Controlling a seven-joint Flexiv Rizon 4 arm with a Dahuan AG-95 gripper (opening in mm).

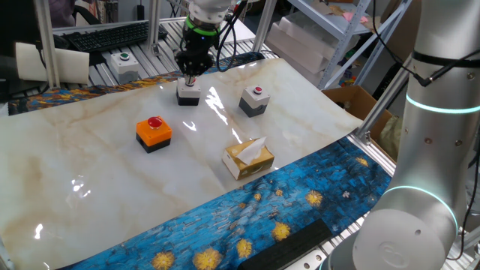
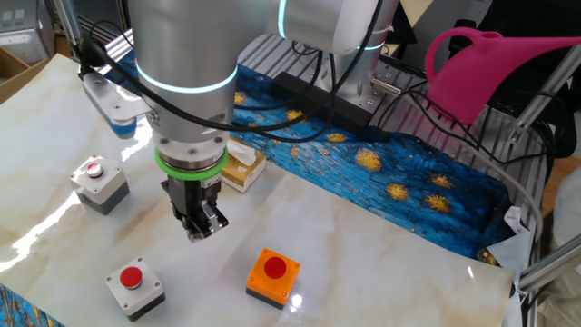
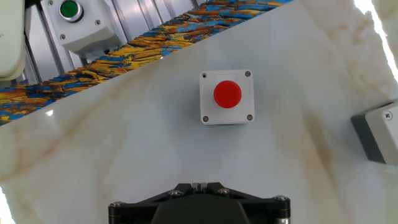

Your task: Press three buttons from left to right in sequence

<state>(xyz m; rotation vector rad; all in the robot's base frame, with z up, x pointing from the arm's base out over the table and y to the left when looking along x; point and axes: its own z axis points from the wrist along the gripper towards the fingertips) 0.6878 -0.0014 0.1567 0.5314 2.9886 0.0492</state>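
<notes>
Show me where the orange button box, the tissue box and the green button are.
Orange button box [image 1: 154,133], one fixed view, on its orange body below the red cap.
Tissue box [image 1: 248,160], one fixed view, on its yellow top beside the white tissue.
Green button [image 3: 68,9], hand view, on the round green cap.

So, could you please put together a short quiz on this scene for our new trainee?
1. True or false: the orange switch carries a green push-button.
2. In the hand view, what lies almost centred ahead of the gripper? A) a blue mug B) a grey switch with a red button C) a banana
3. Fill in: the number of switches with red buttons standing on the marble table is ___.

Key: 1 false, its button is red; 2 B; 3 three.
</notes>
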